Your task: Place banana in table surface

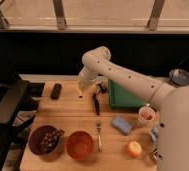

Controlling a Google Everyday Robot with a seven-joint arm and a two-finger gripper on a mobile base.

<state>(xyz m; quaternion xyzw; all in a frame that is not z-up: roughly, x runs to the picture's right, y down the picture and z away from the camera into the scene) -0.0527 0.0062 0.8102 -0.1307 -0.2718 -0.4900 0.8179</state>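
Gripper: your gripper (pixel 81 89) hung at the end of the white arm (pixel 123 77), well above the far middle of the table surface (pixel 70 112). It was nearly closed, grasping something small.
Banana: you had a small pale sliver at the gripper's lower tip that might have been the banana (pixel 81 94). It was still held, but whether it touched the wood could not be told.
Table surface: light-brown wooden planks, carrying everything listed below.
Black block: a small black oblong block (pixel 55 91) lay on the far left of the table, near the gripper but apart from it.
Dark tool: a dark handled utensil (pixel 96 102) lay just right of the gripper, pointing toward you.
Green tray: a green tray (pixel 119 98) sat right of the utensil, partly behind the arm.
Fork: a fork (pixel 99 135) lay in the middle front, between the bowls and the sponge.
Bowls: a dark bowl (pixel 44 139) with brownish contents stood front left; an orange bowl (pixel 80 145) stood just beside it.
Sponge: a blue sponge (pixel 121 124) lay right of the fork.
Cup: a pale cup (pixel 146 115) stood near the sponge.
Round fruit: a yellow-orange round fruit (pixel 134 149) rested front right.
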